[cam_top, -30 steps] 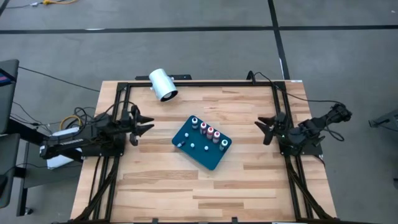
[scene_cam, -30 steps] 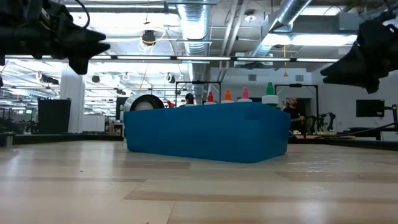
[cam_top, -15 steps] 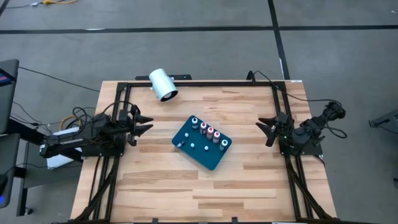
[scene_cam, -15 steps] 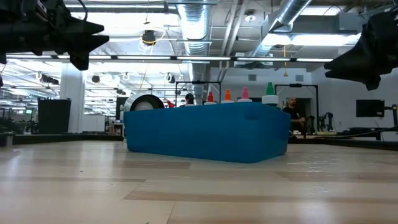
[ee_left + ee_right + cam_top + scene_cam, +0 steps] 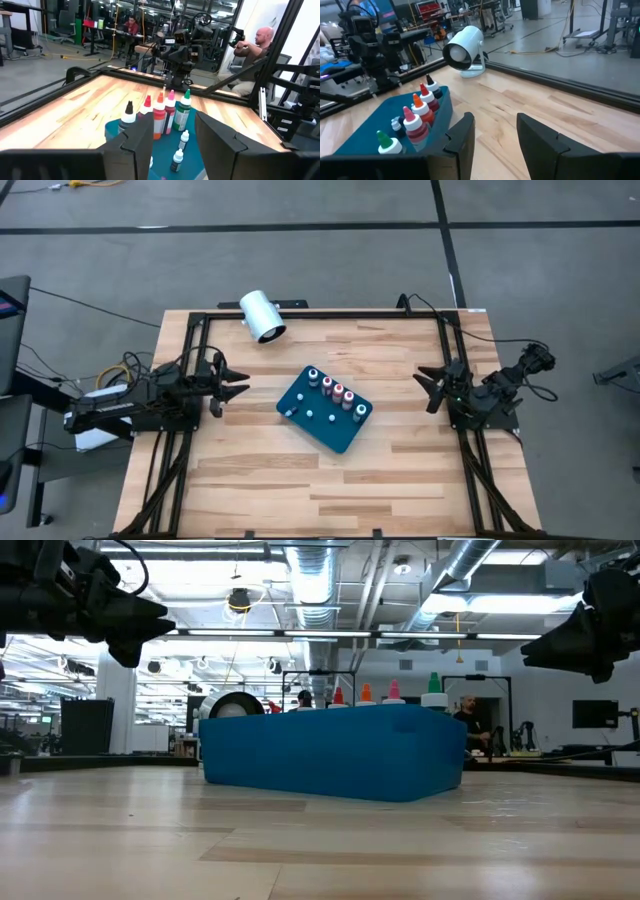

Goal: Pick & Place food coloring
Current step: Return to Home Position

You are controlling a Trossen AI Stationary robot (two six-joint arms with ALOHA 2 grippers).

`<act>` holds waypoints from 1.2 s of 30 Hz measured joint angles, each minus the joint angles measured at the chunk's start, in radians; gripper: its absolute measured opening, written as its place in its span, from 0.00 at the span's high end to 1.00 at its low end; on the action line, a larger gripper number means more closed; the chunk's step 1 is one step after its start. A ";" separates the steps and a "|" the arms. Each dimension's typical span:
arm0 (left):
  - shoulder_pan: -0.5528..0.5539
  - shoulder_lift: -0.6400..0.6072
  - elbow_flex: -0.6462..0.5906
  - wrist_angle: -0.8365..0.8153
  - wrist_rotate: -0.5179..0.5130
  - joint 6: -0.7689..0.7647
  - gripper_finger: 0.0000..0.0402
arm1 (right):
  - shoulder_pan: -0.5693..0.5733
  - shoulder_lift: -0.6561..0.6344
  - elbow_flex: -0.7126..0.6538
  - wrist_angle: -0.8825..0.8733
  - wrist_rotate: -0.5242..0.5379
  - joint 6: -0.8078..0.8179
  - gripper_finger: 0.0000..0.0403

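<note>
Right gripper (image 5: 495, 135) at frame bottom, fingers apart, nothing between. Wooden table (image 5: 520, 100) ahead. Teal tray (image 5: 365, 125) near, with food coloring (image 5: 415, 117) bottles upright in row: green, pink, orange, red, dark tops. White cylinder (image 5: 465, 47) stood beyond tray.

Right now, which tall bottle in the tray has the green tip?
The green-tipped bottle, at the row's end farthest from the white cylinder; the other four are tipped pink, orange, red and black.

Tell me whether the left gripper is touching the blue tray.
Apart. The high view shows bare tabletop between the left gripper and the blue tray.
</note>
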 joint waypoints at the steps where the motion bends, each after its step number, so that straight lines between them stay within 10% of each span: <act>1: 0.000 0.000 0.000 0.000 0.000 0.000 0.66 | 0.000 0.000 0.000 0.000 -0.001 0.000 0.66; 36: 0.000 0.008 0.010 -0.214 -0.021 -0.001 0.66 | 0.000 0.000 0.000 -0.001 -0.002 0.000 0.66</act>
